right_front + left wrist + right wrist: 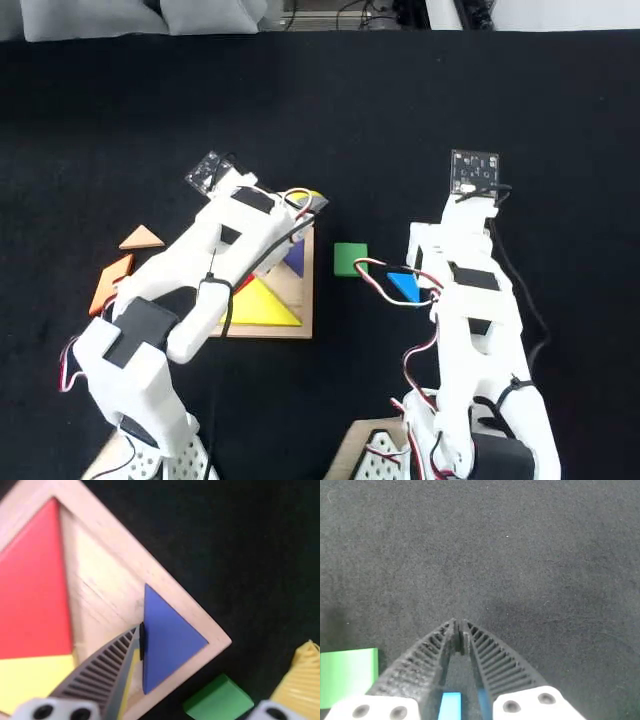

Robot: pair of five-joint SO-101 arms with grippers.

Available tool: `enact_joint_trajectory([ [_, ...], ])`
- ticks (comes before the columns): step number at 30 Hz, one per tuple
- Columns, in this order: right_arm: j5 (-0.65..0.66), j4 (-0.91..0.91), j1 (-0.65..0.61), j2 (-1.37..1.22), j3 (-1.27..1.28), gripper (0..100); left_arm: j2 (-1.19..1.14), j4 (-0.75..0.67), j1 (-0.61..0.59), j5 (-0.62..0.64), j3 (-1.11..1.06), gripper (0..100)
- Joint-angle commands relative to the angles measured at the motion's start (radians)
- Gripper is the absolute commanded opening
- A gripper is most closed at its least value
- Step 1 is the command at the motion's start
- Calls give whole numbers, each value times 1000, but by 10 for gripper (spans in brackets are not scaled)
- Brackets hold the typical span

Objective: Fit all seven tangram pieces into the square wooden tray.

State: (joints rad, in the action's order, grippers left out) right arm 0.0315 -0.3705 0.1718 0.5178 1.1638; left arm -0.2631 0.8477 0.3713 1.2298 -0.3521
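Bench: a black-covered bench (400, 100) carried everything.
Tray: the square wooden tray (270, 331) lay on the bench under the left arm, towards the near side.
Tray contents, near part: a large yellow triangle (262, 303) lay flat against the tray's near rim.
Tray contents, middle: a large red triangle (30, 590) lay flat beside the yellow one, their edges meeting.
Tray contents, far corner: a dark blue triangle (165, 640) lay tucked into the corner, with bare wood between it and the red triangle.
Loose, right of tray: a light blue triangle (405, 285) lay on the bench close against the right arm.
Loose, left of tray: an orange parallelogram (110, 283) lay well apart from the tray, and an orange triangle (142, 238) lay just beyond it.
Loose, just past the tray's far right corner: a green square (350, 259) lay flat.
Left gripper: the left gripper (224, 639) was spread wide over the tray's far corner, its grey fingertip touching the dark blue triangle's inner edge and its yellow finger outside the rim.
Right gripper: the right gripper (459, 635) was closed with its tips together and nothing between them, above bare bench.
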Motion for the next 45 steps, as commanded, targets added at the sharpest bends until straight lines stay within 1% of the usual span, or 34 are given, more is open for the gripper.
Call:
enact_joint_trajectory([
  [1,-5,21,-14,36,-45,11,12,8,39,-9,56,439],
  [11,-5,21,-14,36,-45,11,14,11,33,-8,58,439],
  [13,-5,21,-14,36,-45,11,15,41,28,-11,70,439],
  [15,-5,21,-14,36,-45,11,18,121,28,-14,110,442],
  [21,-5,21,-14,36,-45,11,127,479,27,-32,280,443],
  [25,-5,21,-14,36,-45,11,218,644,-15,-199,343,441],
  [28,-5,21,-11,36,-45,11,288,736,-104,-408,367,440],
  [31,-5,21,-11,35,-45,11,359,784,-249,-565,395,439],
  [35,-5,21,-11,31,-45,11,430,853,-512,-707,476,438],
  [38,-5,21,-12,31,-45,11,442,916,-676,-868,568,436],
  [40,-5,21,-12,31,-45,11,445,914,-780,-959,618,384],
  [42,-5,21,-12,30,-45,11,445,913,-869,-1056,679,286],
  [45,-5,21,-12,30,-45,11,445,913,-918,-1260,743,172],
])
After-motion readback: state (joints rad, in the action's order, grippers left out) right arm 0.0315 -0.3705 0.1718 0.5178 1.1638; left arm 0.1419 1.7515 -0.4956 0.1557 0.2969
